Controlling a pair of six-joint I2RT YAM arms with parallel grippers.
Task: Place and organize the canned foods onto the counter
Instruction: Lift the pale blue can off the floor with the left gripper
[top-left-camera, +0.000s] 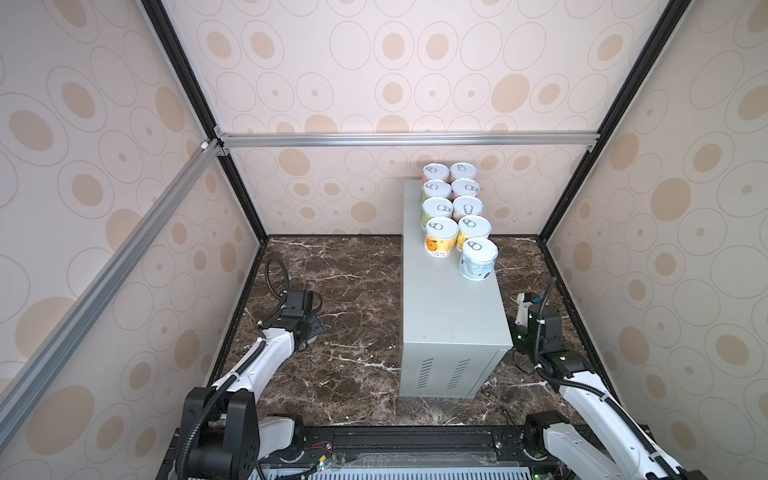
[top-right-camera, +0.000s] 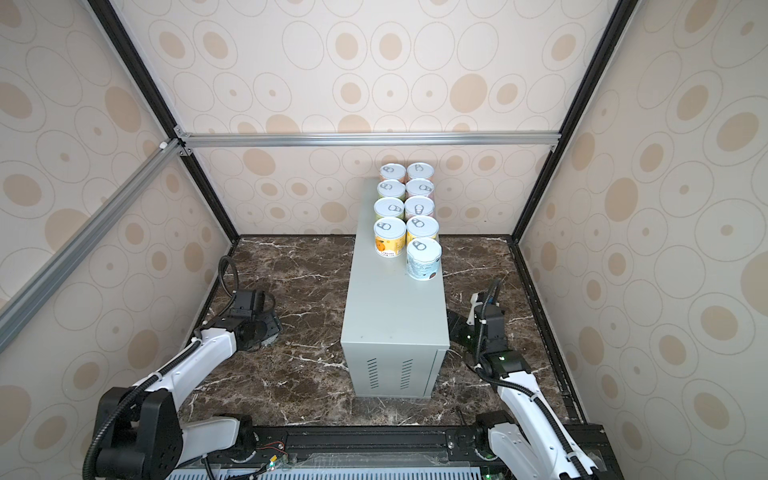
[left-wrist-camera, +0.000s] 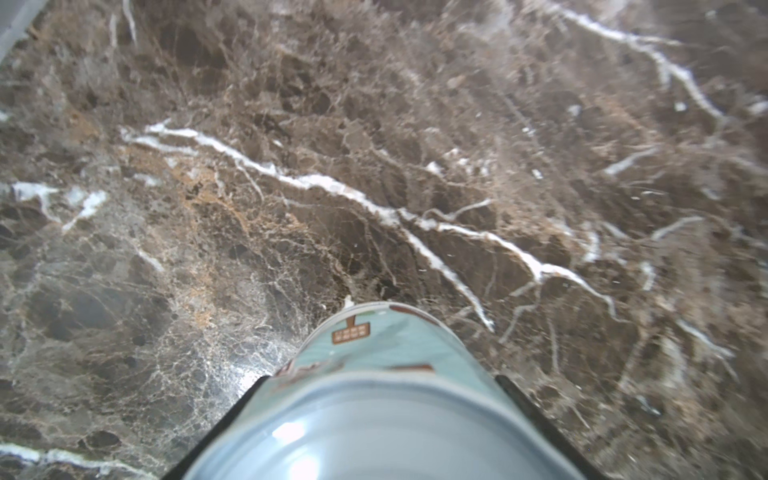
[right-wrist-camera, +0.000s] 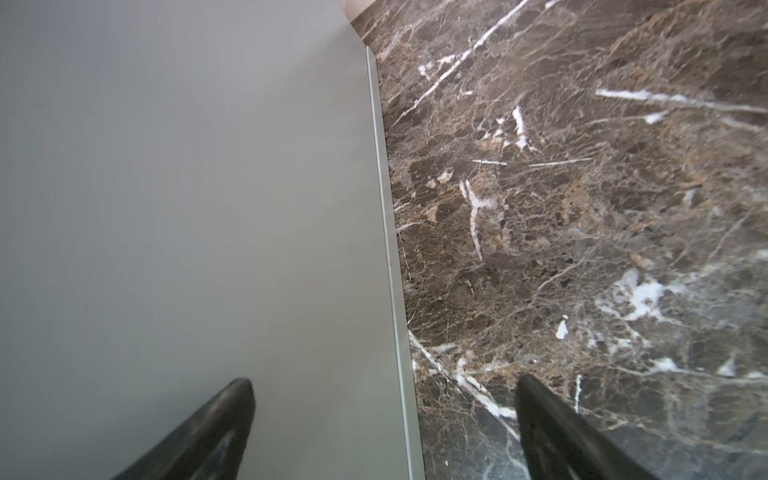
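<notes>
The left gripper (left-wrist-camera: 382, 386) is clamped on a short pale-blue-labelled can with a silvery lid (left-wrist-camera: 374, 345), which sits between its black fingers (left-wrist-camera: 253, 395) over the dark brown white-veined marble surface (left-wrist-camera: 374, 166). Nine more cans (top-left-camera: 437, 208) stand in two rows at the far end of the tall light-grey metal counter (top-left-camera: 449, 324). The right gripper (right-wrist-camera: 386, 384) gapes empty beside the counter's side wall.
</notes>
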